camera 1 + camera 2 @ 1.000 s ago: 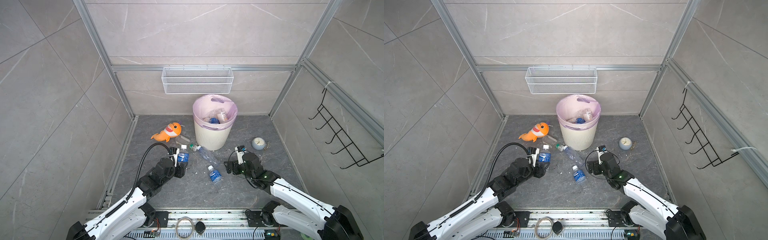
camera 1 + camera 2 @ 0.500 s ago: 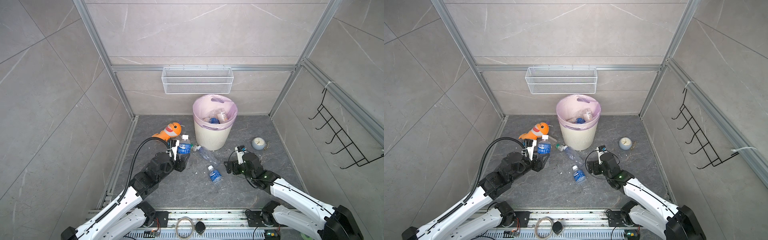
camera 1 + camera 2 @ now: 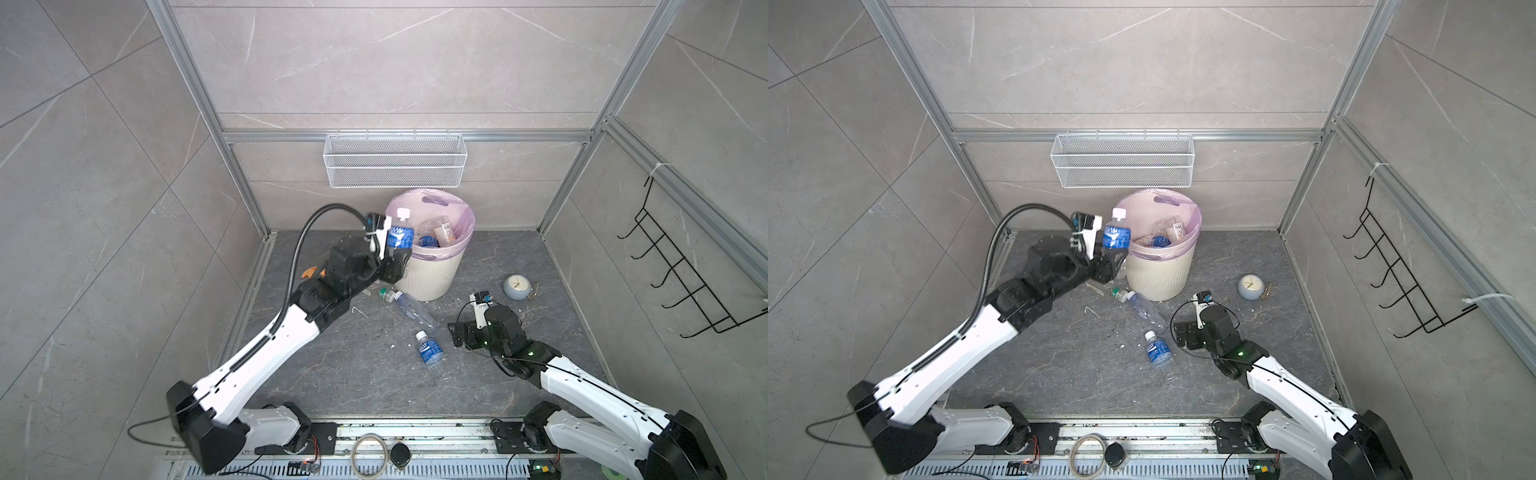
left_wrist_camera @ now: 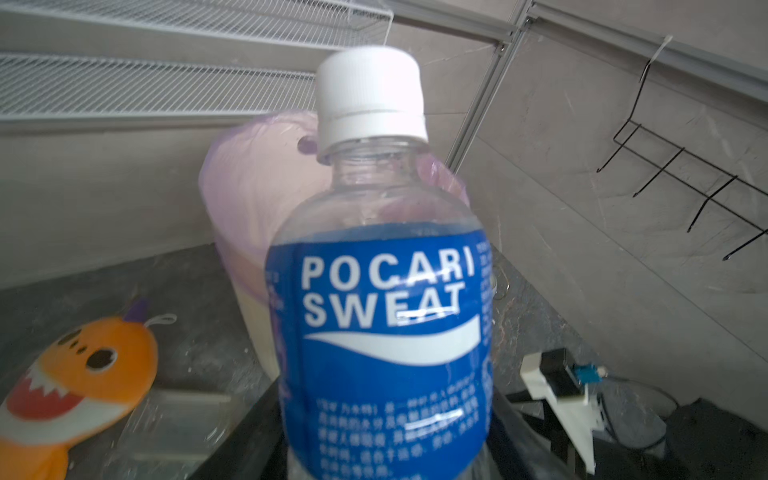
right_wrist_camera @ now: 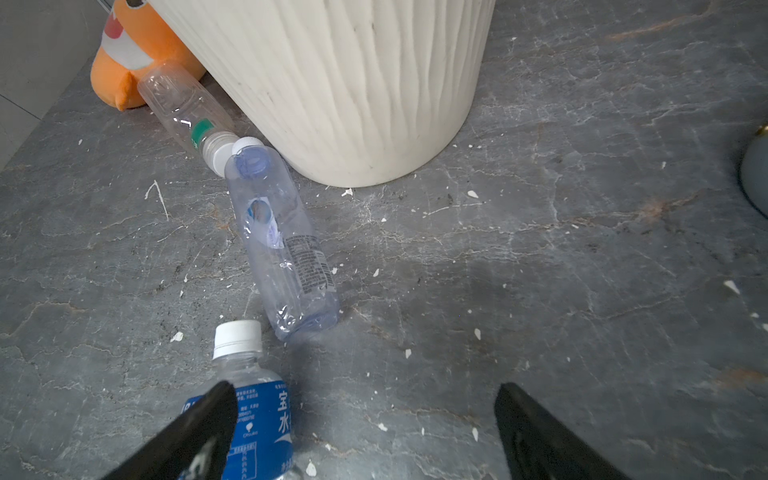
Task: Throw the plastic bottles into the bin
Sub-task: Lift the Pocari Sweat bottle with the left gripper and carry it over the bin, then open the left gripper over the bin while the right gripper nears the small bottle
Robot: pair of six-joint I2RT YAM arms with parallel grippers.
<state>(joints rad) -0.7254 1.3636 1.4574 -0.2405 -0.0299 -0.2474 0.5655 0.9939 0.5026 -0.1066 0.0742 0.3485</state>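
Clamping the blue-labelled bottle [image 3: 400,237] upright beside the bin [image 3: 432,279], left jaws grip its base; right jaws gape empty.

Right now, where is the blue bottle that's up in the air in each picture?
Both top views: the blue bottle is mid-picture, beside the left rim of the bin.
Left wrist view: the blue bottle fills the middle.
Right wrist view: not in it.
Shared landmark: the bin, seen in all four.

A bottle [image 4: 382,332] stands between the left fingers [image 4: 245,440], the bin [image 4: 249,199] just behind it. Another bottle [image 5: 262,415] lies by the right fingers [image 5: 540,432].
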